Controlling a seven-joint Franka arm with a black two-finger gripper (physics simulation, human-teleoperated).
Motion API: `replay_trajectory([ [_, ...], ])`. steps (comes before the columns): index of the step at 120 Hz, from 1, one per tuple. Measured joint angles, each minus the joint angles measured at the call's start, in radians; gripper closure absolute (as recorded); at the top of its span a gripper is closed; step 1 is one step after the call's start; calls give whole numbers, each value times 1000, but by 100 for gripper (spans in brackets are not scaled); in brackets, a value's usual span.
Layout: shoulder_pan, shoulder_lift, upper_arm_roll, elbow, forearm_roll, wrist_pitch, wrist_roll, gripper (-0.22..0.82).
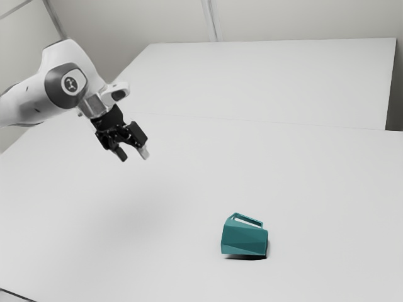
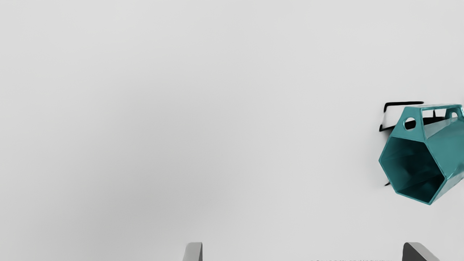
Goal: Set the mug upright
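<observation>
On the exterior view's clock face, a matte white tabletop (image 1: 315,189) fills the middle, softly shaded toward eight o'clock. A thin seam (image 1: 252,121) runs from ten o'clock nearly to three, with a pale flat panel (image 1: 271,75) beyond it, toward one. Behind stands a light grey wall (image 1: 138,19), a vertical strip (image 1: 211,19) on it at twelve; a darker corner strip (image 1: 53,19) slants between ten and eleven. The light is diffuse and colourless.
</observation>
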Motion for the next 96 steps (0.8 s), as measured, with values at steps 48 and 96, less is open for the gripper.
replay_trajectory([
  [48,-123,50,12,-164,-288,84,12,0],
  [96,-233,144,13,-191,-392,191,98,0],
])
